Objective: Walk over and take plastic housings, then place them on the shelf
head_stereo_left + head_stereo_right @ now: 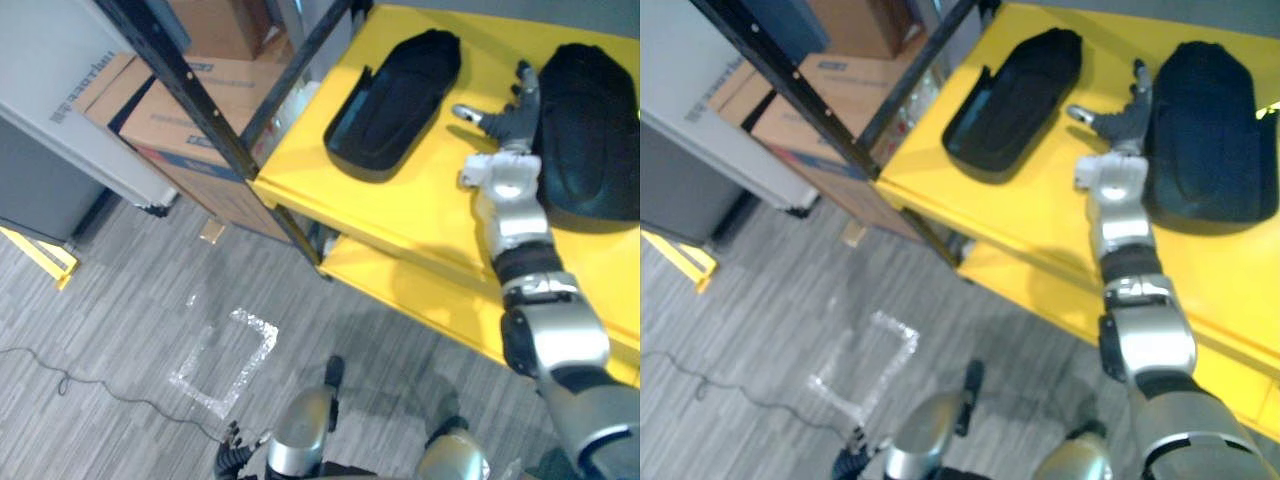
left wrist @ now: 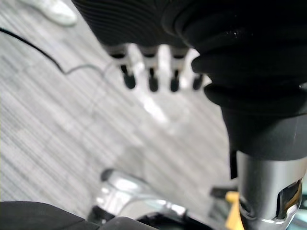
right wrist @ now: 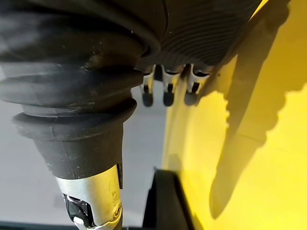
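The left hand [image 2: 152, 79] hangs over the grey ribbed floor [image 1: 110, 300], fingers loose and straight, holding nothing. Brown cardboard boxes [image 1: 170, 110] sit behind a black metal upright [image 1: 190, 85]. On the smooth yellow shelf [image 1: 420, 190] lies one plastic housing [image 1: 395, 100], a matte black elongated shell with its hollow side up. The right hand [image 1: 510, 120] is held on edge above the shelf beside it, fingers spread and empty, against the edge of a second housing [image 1: 590, 130], broader, hollow and rounded.
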### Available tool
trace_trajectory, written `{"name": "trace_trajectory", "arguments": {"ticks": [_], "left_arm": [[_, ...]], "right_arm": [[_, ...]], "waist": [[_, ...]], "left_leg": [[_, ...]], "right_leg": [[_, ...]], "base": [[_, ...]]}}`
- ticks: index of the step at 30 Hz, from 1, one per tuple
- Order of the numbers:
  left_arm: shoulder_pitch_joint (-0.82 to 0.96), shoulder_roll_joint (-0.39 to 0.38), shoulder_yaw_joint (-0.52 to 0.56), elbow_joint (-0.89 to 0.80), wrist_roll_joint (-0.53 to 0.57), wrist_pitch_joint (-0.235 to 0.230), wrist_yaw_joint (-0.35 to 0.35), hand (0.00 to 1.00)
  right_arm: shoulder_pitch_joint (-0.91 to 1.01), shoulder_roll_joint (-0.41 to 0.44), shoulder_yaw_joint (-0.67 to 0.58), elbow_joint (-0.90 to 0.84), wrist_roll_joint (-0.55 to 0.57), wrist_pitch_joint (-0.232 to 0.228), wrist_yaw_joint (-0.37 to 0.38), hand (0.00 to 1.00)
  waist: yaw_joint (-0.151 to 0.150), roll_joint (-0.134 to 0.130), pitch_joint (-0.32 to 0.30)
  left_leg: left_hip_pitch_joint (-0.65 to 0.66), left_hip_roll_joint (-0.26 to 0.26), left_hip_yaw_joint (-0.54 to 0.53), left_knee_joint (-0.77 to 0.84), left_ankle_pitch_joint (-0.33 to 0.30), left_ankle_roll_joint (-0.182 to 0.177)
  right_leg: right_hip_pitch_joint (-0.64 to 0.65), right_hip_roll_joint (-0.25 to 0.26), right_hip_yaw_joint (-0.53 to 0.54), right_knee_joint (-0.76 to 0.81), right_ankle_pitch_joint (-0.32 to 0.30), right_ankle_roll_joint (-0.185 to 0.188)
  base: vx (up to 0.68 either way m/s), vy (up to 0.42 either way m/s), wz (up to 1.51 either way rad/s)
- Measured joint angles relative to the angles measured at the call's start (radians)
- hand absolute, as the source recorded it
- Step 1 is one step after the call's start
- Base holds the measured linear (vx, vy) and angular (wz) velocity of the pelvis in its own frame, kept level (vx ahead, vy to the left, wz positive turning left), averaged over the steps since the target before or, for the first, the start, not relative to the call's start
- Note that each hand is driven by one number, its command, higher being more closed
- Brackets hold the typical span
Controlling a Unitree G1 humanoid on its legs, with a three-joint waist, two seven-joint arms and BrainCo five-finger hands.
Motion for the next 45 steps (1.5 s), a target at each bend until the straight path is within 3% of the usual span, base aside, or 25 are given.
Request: {"name": "trace_trajectory", "arguments": {"ticks": [6, 21, 26, 29, 31, 32, 34, 35, 36, 38, 40, 43, 45], "left_arm": [[0.0, 0.002, -0.006, 0.0, -0.005, -0.002, 0.0, 0.0], [0.0, 0.008, -0.017, -0.004, -0.007, -0.009, -0.007, 0.0], [0.0, 0.016, -0.015, 0.003, -0.004, -0.026, -0.027, 0.0], [-0.002, 0.018, -0.013, 0.011, 0.006, -0.031, -0.028, 0.0], [-0.002, 0.018, -0.004, 0.021, 0.008, -0.031, -0.027, 0.0], [0.002, 0.019, 0.019, 0.032, 0.023, -0.031, -0.026, 0.0], [0.005, 0.024, 0.046, 0.038, 0.036, -0.03, -0.026, 0.0], [0.007, 0.029, 0.064, 0.038, 0.046, -0.029, -0.025, 0.0], [0.007, 0.032, 0.071, 0.037, 0.046, -0.029, -0.025, 0.0], [0.008, 0.041, 0.109, 0.032, 0.08, -0.027, -0.028, 0.0], [0.009, 0.052, 0.127, 0.028, 0.09, -0.021, -0.03, 0.0], [0.015, 0.059, 0.144, 0.022, 0.113, -0.02, -0.035, 0.0], [0.023, 0.055, 0.152, 0.021, 0.116, -0.02, -0.035, 0.0]], "right_arm": [[-0.004, -0.001, -0.02, 0.011, -0.002, -0.01, -0.06, 0.0], [-0.025, -0.003, -0.038, 0.011, -0.022, -0.019, -0.081, 0.0], [-0.025, 0.011, -0.03, 0.003, -0.019, -0.131, 0.002, 0.0], [-0.004, 0.047, -0.015, -0.104, -0.014, -0.201, 0.019, 0.0], [0.046, 0.071, -0.017, -0.227, -0.011, -0.243, 0.029, 0.0], [0.099, 0.093, -0.018, -0.34, -0.011, -0.275, 0.044, 0.0], [0.164, 0.099, -0.023, -0.459, 0.004, -0.285, 0.071, 0.0], [0.22, 0.104, -0.039, -0.553, 0.055, -0.282, 0.118, 0.0], [0.253, 0.108, -0.051, -0.604, 0.085, -0.272, 0.146, 0.0], [0.38, 0.11, -0.099, -0.771, 0.138, -0.203, 0.212, 0.0], [0.471, 0.108, -0.143, -0.849, 0.139, -0.137, 0.235, 0.0], [0.627, 0.099, -0.213, -0.901, 0.157, -0.073, 0.259, 0.0], [0.722, 0.081, -0.25, -0.929, 0.159, -0.048, 0.272, 0.0]], "waist": [[0.0, 0.001, 0.0], [-0.001, 0.005, -0.003], [-0.002, 0.007, -0.005], [-0.005, 0.006, -0.005], [-0.007, -0.009, -0.016], [-0.006, -0.042, -0.044], [-0.012, -0.081, -0.072], [-0.024, -0.114, -0.088], [-0.03, -0.13, -0.097], [-0.055, -0.187, -0.133], [-0.075, -0.213, -0.148], [-0.107, -0.237, -0.171], [-0.113, -0.237, -0.173]], "left_leg": [[0.001, -0.003, -0.001, -0.001, 0.003, 0.0], [0.02, 0.011, 0.004, -0.048, 0.035, -0.011], [0.041, 0.021, 0.007, -0.084, 0.052, -0.016], [0.07, 0.036, 0.007, -0.109, 0.06, -0.021], [0.101, 0.047, 0.01, -0.13, 0.061, -0.022], [0.107, 0.056, 0.018, -0.142, 0.061, -0.022], [0.111, 0.066, 0.03, -0.151, 0.061, -0.022], [0.127, 0.072, 0.036, -0.16, 0.061, -0.022], [0.134, 0.073, 0.04, -0.162, 0.061, -0.022], [0.152, 0.078, 0.09, -0.164, 0.06, -0.023], [0.173, 0.087, 0.121, -0.168, 0.054, -0.025], [0.189, 0.102, 0.166, -0.185, 0.042, -0.029], [0.212, 0.109, 0.198, -0.211, 0.041, -0.028]], "right_leg": [[-0.001, -0.005, 0.0, 0.003, -0.004, 0.001], [-0.001, 0.012, 0.004, -0.012, 0.002, 0.0], [0.004, 0.026, 0.004, -0.022, 0.007, -0.005], [0.032, 0.044, 0.0, -0.044, 0.013, -0.005], [0.066, 0.062, -0.005, -0.075, 0.017, -0.002], [0.072, 0.076, -0.005, -0.1, 0.023, -0.002], [0.086, 0.094, -0.007, -0.133, 0.037, -0.001], [0.111, 0.105, -0.009, -0.171, 0.054, 0.0], [0.124, 0.113, -0.009, -0.189, 0.061, 0.001], [0.155, 0.132, 0.003, -0.259, 0.095, 0.001], [0.173, 0.15, 0.022, -0.3, 0.117, -0.001], [0.169, 0.176, 0.057, -0.337, 0.137, -0.005], [0.168, 0.187, 0.086, -0.355, 0.147, -0.006]], "base": [[-0.01, -0.002, 0.01], [0.0, -0.001, 0.0], [-0.01, -0.01, -0.03], [0.0, -0.03, -0.04], [0.05, -0.036, -0.07], [0.07, -0.03, -0.08], [0.1, -0.02, -0.09], [0.1, -0.003, -0.09], [0.1, -0.004, -0.2], [0.07, -0.003, -0.27], [0.0, -0.003, -0.38], [-0.05, -0.002, -0.39], [-0.06, 0.001, -0.43]]}}
